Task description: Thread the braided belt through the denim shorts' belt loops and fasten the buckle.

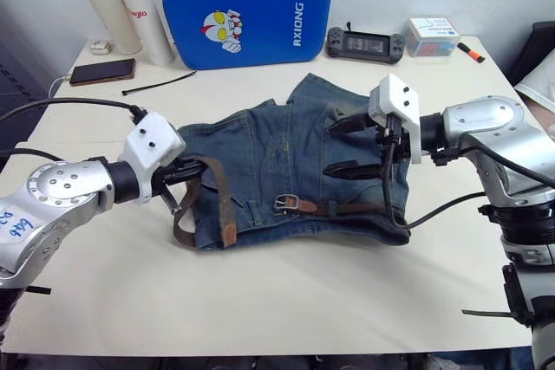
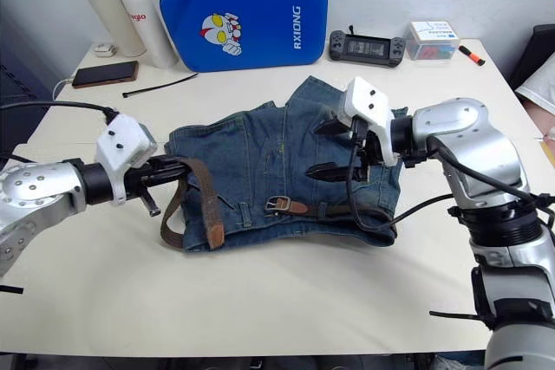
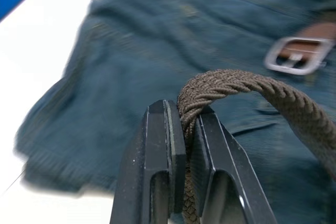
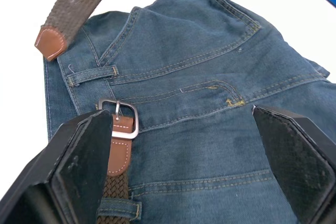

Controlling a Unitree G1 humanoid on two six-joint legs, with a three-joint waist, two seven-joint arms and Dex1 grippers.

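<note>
Braided belt (image 1: 227,205) along waistband, buckle (image 1: 286,204) mid-shorts

Your left gripper (image 2: 169,171) pinches the dark brown braided belt (image 2: 208,205) beside the faded blue denim shorts (image 2: 260,162); your right gripper (image 2: 325,149) hovers spread above them.

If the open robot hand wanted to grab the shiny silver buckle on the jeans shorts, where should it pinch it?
Probably across the silver rectangular metal buckle frame's two long side bars, coming from above. It lies flat on the faded blue denim shorts, prong along the strap, so those bars are the free edges. The open right gripper hovers nearby.
</note>
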